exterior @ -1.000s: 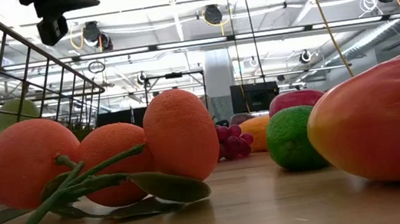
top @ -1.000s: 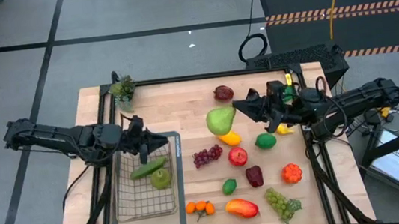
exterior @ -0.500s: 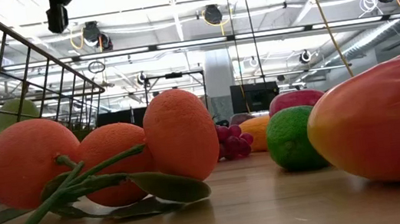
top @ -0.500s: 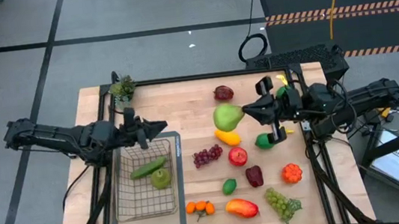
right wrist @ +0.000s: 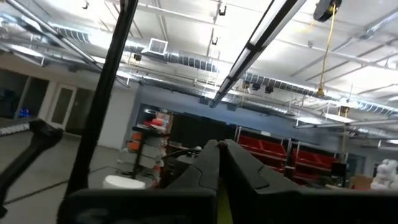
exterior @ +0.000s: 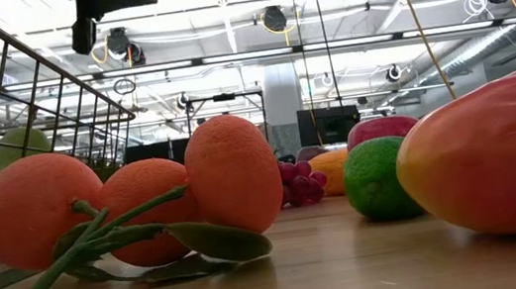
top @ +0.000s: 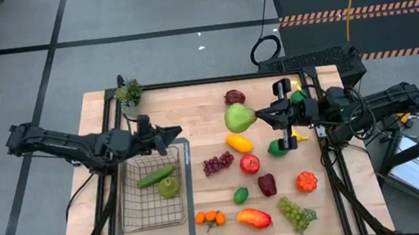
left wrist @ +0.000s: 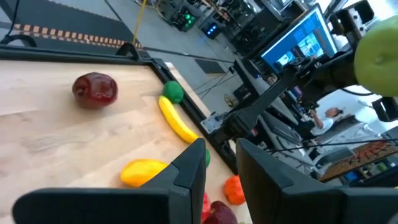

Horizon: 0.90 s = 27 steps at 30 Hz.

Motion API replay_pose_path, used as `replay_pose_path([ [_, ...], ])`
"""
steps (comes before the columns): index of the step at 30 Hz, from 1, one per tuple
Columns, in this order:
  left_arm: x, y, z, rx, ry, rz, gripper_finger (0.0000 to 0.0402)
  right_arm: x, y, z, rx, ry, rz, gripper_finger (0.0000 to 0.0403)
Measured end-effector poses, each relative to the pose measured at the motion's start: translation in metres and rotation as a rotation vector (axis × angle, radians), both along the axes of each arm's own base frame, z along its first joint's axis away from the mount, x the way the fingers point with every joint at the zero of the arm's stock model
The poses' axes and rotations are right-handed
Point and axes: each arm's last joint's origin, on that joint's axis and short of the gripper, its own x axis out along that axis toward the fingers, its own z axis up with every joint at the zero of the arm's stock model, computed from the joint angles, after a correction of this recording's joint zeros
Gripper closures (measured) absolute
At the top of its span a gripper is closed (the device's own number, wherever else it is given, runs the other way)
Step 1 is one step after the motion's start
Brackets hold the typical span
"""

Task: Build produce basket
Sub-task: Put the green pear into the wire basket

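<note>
The wire basket point(top: 127, 192) lies on a grey mat at the left and holds a cucumber point(top: 155, 176) and a green fruit point(top: 169, 188). My left gripper point(top: 172, 132) is open and empty above the basket's far end; its fingers show in the left wrist view point(left wrist: 221, 171). My right gripper point(top: 259, 116) is shut on a green pear point(top: 237, 119) over the table's far middle. The pear also shows high in the left wrist view point(left wrist: 379, 53). Loose produce lies on the board: oranges point(top: 210, 219), a mango point(top: 253, 218), green grapes point(top: 297, 213) and purple grapes point(top: 217, 163). My right gripper pinches the pear's narrow stem end point(top: 251, 117) between its two fingers, coming about level from the table's right side. The pear is lifted clear of the board, its broad end toward the table's left. In the right wrist view only a yellow-green sliver point(right wrist: 221, 200) shows between the fingers.
A potted sprig point(top: 128, 93) stands at the far left corner. A dark red apple point(top: 234, 97), a yellow fruit point(top: 239, 142), a lime point(top: 279, 147), a banana point(top: 298, 133) and a red apple point(top: 249, 163) lie around the right gripper. In the low view, oranges point(exterior: 126, 202) sit close up.
My right gripper has turned about its wrist and carried the pear a little toward the far edge and the table's right. My left gripper has gone from over the basket toward its far end and a little toward the table's right.
</note>
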Motion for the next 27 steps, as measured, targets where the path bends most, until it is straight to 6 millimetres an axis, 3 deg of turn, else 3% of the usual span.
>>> replay_pose_path([
  [5,0.003,-0.001,0.0,0.002,-0.009,-0.001,0.0311,0.001,0.0,-0.002,-0.055,0.021,-0.029,0.0401],
  [10,0.004,-0.002,0.003,0.03,-0.038,-0.038,0.0311,0.001,-0.001,-0.002,-0.006,0.024,-0.035,0.0401],
  [27,0.005,-0.005,0.008,0.151,-0.051,-0.184,0.0311,0.007,0.02,-0.011,0.764,0.065,0.146,0.0401],
])
